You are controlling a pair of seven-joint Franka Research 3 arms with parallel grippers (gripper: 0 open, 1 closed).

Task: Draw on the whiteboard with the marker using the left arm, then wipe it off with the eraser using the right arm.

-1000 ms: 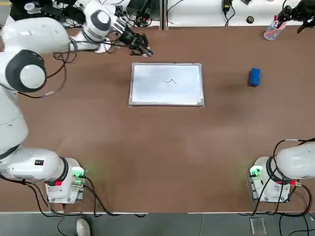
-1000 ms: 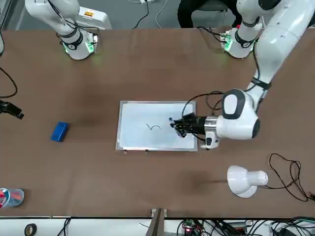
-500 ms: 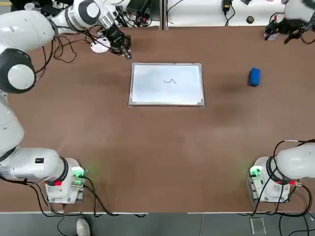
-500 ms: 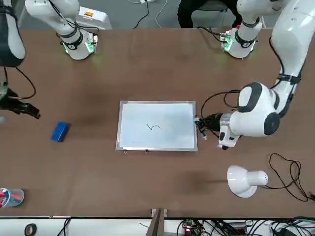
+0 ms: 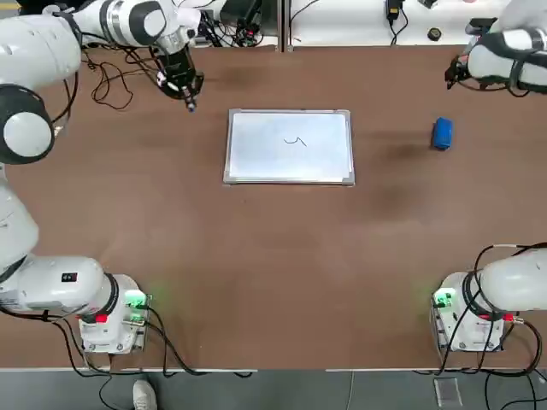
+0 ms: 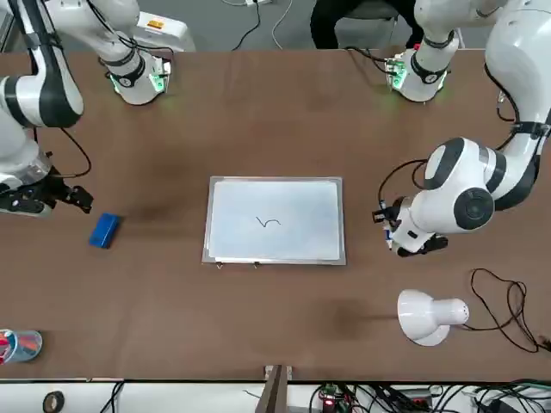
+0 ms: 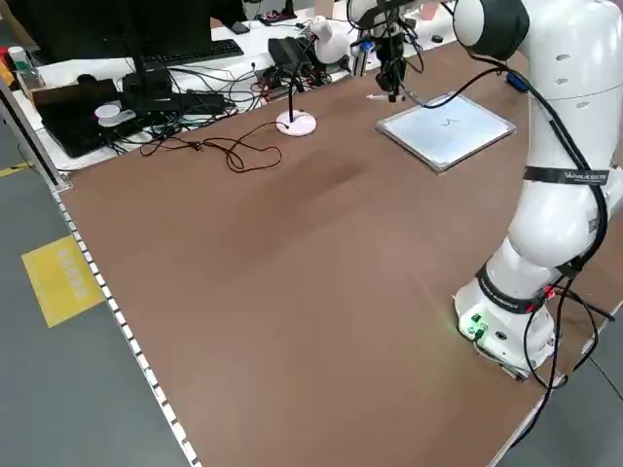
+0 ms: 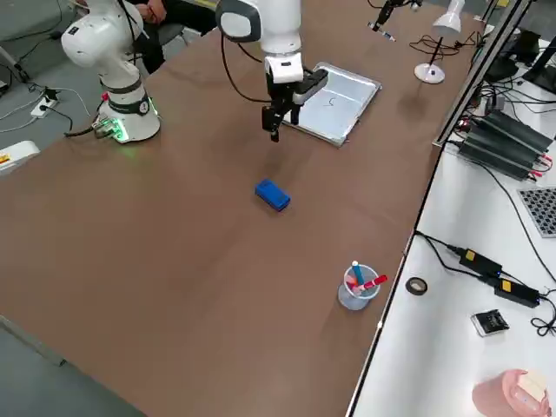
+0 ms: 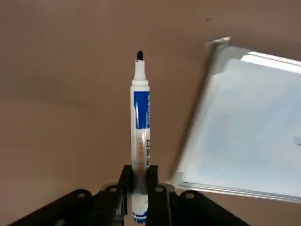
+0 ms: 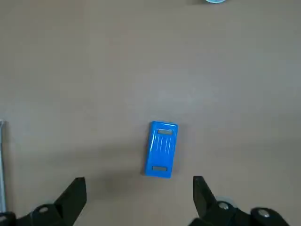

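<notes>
The left pincer was pinching the marker, tip bare, over the counter just off the whiteboard's far left corner. A small dark squiggle sat on the board, so the drawing looked done. The right pincer hung spread wide above the blue eraser, which lay untouched on the counter, well right of the board. Setting the marker down, grasping the eraser and wiping remained.

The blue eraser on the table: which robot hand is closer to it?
The right gripper is closer: it hangs open high above the eraser, not touching it. The left gripper is far off, past the whiteboard's other side, shut on the marker.
</notes>
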